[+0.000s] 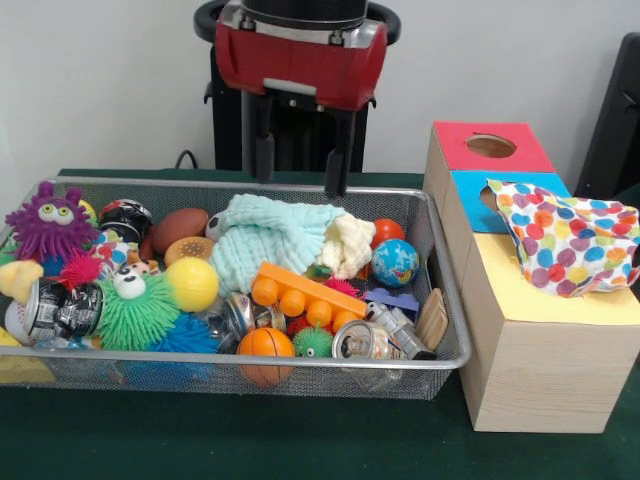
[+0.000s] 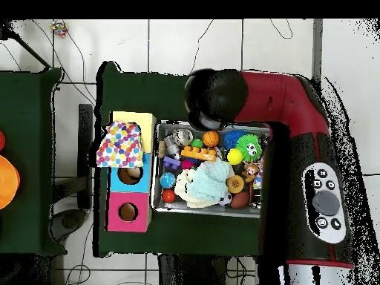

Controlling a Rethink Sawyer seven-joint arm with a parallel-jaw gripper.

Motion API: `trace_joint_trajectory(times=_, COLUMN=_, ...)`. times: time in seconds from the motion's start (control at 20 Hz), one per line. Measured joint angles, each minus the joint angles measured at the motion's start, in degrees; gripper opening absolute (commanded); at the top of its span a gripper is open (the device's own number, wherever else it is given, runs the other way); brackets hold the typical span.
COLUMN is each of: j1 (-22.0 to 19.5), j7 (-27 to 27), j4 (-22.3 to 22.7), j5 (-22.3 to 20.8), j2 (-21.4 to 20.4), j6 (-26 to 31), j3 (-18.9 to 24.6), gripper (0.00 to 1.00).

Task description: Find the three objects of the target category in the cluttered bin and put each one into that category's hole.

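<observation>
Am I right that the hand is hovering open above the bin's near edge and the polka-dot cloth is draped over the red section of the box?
Not quite. The front view shows the polka-dot cloth draped over the blue section and yellow section of the box; the red section is uncovered. The hand does hover open above the bin's near edge.

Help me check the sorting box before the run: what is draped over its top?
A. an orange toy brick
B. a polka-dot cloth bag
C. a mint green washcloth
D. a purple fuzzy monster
B: the polka-dot cloth bag lies across the wooden box, partly covering the blue section's hole.
</observation>
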Motion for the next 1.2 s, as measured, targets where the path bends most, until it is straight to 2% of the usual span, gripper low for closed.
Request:
trace_joint_trajectory(times=0.1, j1=-1.6, j7=0.0, j4=0.3, j5=0.0, j2=0.4, j6=-0.5, j3=1.0, gripper=1.0)
trace_joint_trajectory(times=0.65, j1=-4.4, j7=0.0, j4=2.8, j5=-0.3, j2=0.6, j6=-1.9, j3=1.9, gripper=1.0)
trace_joint_trajectory(times=0.95, j1=-5.3, j7=0.0, j4=5.9, j5=-1.8, j2=0.0, j6=-6.1, j3=2.7, gripper=1.0)
trace_joint_trajectory(times=1.0, j1=-5.8, j7=0.0, j4=7.4, j5=-2.6, j2=-0.2, j6=-8.6, j3=3.1, gripper=1.0)
trace_joint_trajectory(times=1.2, j1=-6.7, j7=0.0, j4=9.5, j5=-3.6, j2=-0.7, j6=-12.0, j3=3.9, gripper=1.0)
